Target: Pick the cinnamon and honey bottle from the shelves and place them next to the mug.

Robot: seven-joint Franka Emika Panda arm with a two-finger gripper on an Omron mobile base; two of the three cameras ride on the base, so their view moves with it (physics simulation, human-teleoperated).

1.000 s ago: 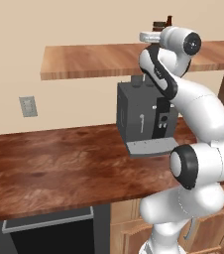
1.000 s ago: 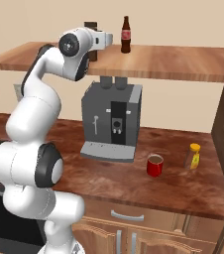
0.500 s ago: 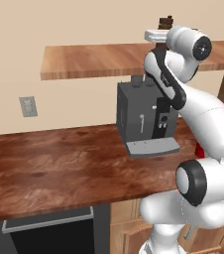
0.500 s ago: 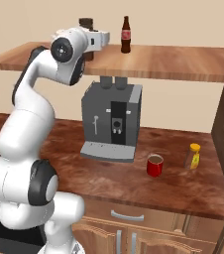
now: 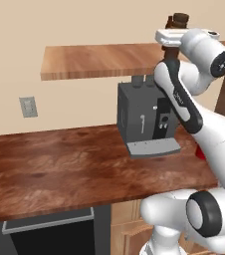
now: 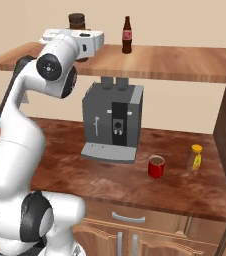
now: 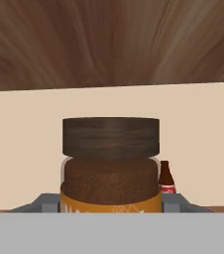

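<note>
Shelves (image 6: 175, 62) with slim brown bottle (image 6: 127, 35); counter (image 6: 135, 182) with coffee machine (image 6: 112, 122), mug (image 6: 156, 166), honey bottle (image 6: 196, 157).

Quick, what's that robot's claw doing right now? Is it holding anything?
Gripper: closed on the cinnamon jar, up at the shelves.

One cinnamon (image 7: 110, 163) jar sits between the jaws; one slim brown bottle (image 6: 127, 35), one mug (image 6: 156, 166), one honey bottle (image 6: 196, 157) and one coffee machine (image 6: 112, 122) lie well apart from them.

Two rear flanks, one close-up
</note>
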